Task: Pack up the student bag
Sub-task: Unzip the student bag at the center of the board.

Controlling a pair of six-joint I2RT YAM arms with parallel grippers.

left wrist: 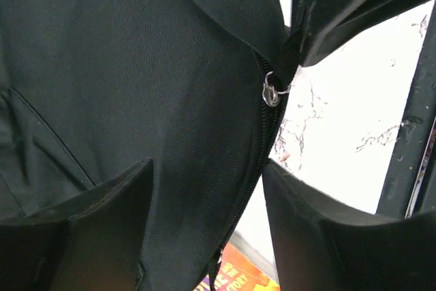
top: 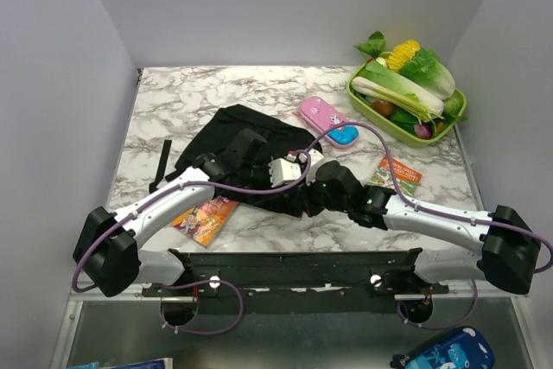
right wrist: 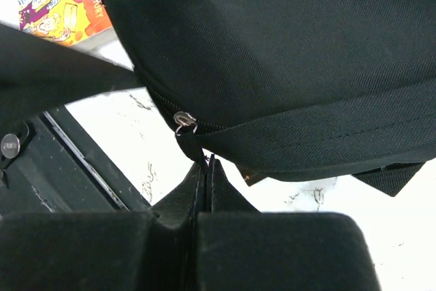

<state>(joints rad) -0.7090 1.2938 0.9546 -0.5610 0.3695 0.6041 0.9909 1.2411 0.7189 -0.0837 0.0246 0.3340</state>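
We are counting one black bag [top: 232, 131] lying flat mid-table on the marble table [top: 173, 97], with two arms reaching in over its near edge. The left claw [left wrist: 208, 168] is standing open, one finger over the bag's fabric and the other over bare table, with the zipper line running between them; it is gripping nothing. The right claw [right wrist: 206, 168] is closed, pinching the one black tab [right wrist: 193, 146] that is hanging from the one silver zipper slider [right wrist: 184, 121] at the bag's edge. Around the bag we are seeing one orange booklet [top: 206, 218] lying just beside its near left side under the left arm, one pink and blue case [top: 346, 136] to its right, one small printed card [top: 397, 174] near the right arm, and one green tray [top: 449, 123] of vegetables sitting in the far right corner, well apart from the bag.
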